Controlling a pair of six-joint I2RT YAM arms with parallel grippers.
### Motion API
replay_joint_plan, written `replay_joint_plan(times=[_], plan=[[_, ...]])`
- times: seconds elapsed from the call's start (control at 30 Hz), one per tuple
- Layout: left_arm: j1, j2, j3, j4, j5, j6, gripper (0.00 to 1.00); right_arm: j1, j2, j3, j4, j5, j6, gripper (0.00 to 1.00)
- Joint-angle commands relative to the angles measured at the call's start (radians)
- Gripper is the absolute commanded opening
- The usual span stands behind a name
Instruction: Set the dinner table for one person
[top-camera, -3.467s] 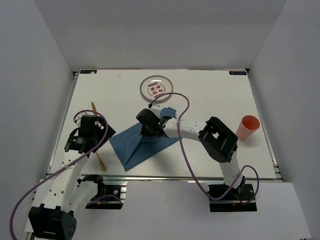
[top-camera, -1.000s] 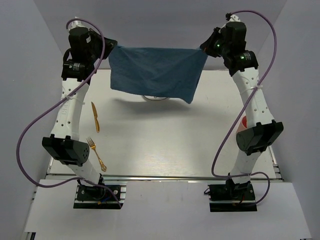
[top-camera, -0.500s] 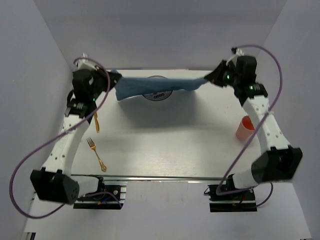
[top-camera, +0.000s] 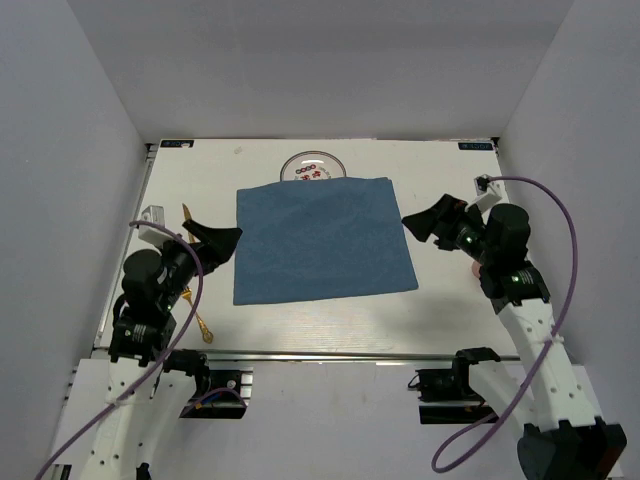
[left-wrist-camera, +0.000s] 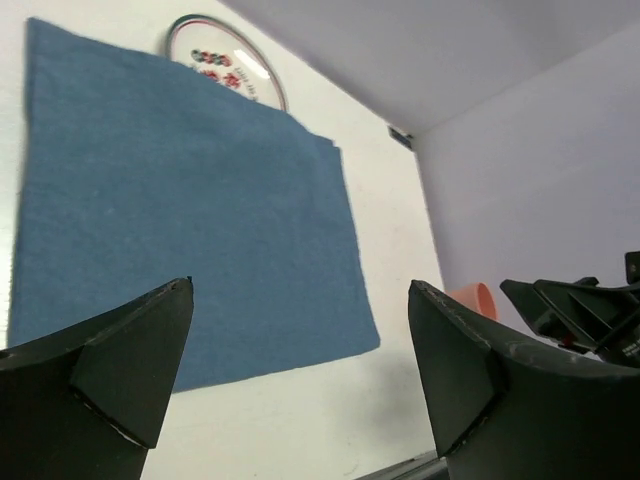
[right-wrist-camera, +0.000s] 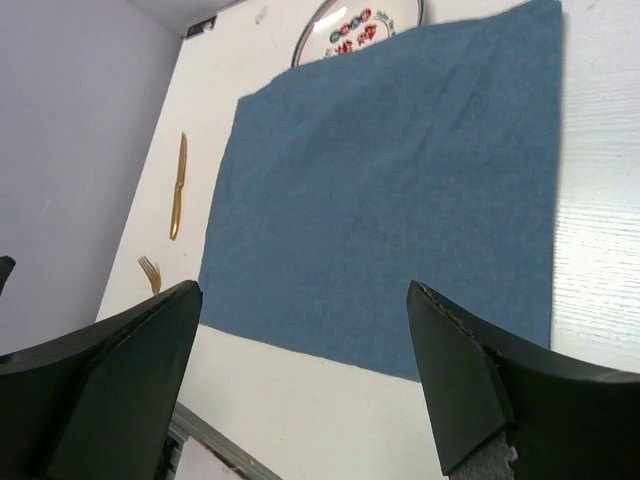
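We count one blue cloth placemat (top-camera: 320, 240), one round patterned plate (top-camera: 312, 167), one gold knife (right-wrist-camera: 178, 186) and one gold fork (right-wrist-camera: 150, 270) on the large white dinner table (top-camera: 455, 175); left gripper (left-wrist-camera: 300, 288) and right gripper (right-wrist-camera: 303, 290) gape wide, empty.

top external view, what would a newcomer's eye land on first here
The blue placemat, spread flat in the middle of the white dinner table, its far edge lying over part of a patterned plate. Next, the left gripper and right gripper, both open and empty, flanking the cloth's left and right sides.

Blue cloth (top-camera: 322, 240), plate (top-camera: 311, 164), knife (right-wrist-camera: 177, 187), fork (right-wrist-camera: 150, 271), cup (left-wrist-camera: 472, 298)
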Motion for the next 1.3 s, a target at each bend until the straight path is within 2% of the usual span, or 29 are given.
replay_joint_plan(times=[0.0,0.07,0.1,0.13,0.27,0.33,0.4,0.43,0.5,0.57,0.7,0.83,1.13,1.27], plan=[[0.003,0.143,0.058,-0.079,-0.054,0.021,0.98,0.015,0.131,-0.003,0.102,-0.033,0.018,0.89],[0.003,0.303,0.09,-0.036,-0.014,0.013,0.98,0.042,0.235,0.036,0.151,-0.03,0.015,0.89],[0.003,0.365,0.102,0.024,0.021,-0.002,0.98,0.067,0.38,0.079,0.135,-0.004,-0.004,0.89],[0.003,0.49,0.13,0.055,0.04,-0.008,0.98,0.076,0.459,0.133,0.113,0.01,-0.045,0.89],[-0.01,0.825,0.246,0.177,0.121,-0.03,0.98,0.14,0.853,0.444,0.024,0.119,-0.1,0.89],[-0.019,0.983,0.294,0.196,0.149,-0.033,0.98,0.176,0.932,0.521,-0.02,0.183,-0.12,0.89],[-0.031,1.057,0.355,0.202,0.14,-0.025,0.98,0.188,1.051,0.646,-0.063,0.258,-0.143,0.89],[-0.042,1.123,0.371,0.184,0.131,-0.021,0.98,0.203,1.093,0.693,-0.138,0.291,-0.151,0.89],[-0.053,1.172,0.418,0.15,0.102,-0.015,0.98,0.211,1.188,0.76,-0.19,0.3,-0.159,0.89],[-0.062,1.226,0.422,0.121,0.083,-0.018,0.98,0.222,1.204,0.72,-0.168,0.297,-0.14,0.89],[-0.093,1.283,0.367,0.093,0.054,-0.044,0.98,0.21,1.147,0.502,-0.022,0.256,-0.076,0.89],[-0.126,1.29,0.276,0.093,-0.009,-0.076,0.98,0.216,1.112,0.32,0.02,0.26,-0.036,0.89],[-0.179,1.125,0.034,0.113,-0.09,-0.151,0.98,0.216,0.804,-0.115,0.217,0.248,0.073,0.89],[-0.203,1.042,-0.022,0.115,-0.109,-0.162,0.98,0.21,0.711,-0.187,0.247,0.277,0.082,0.89]])
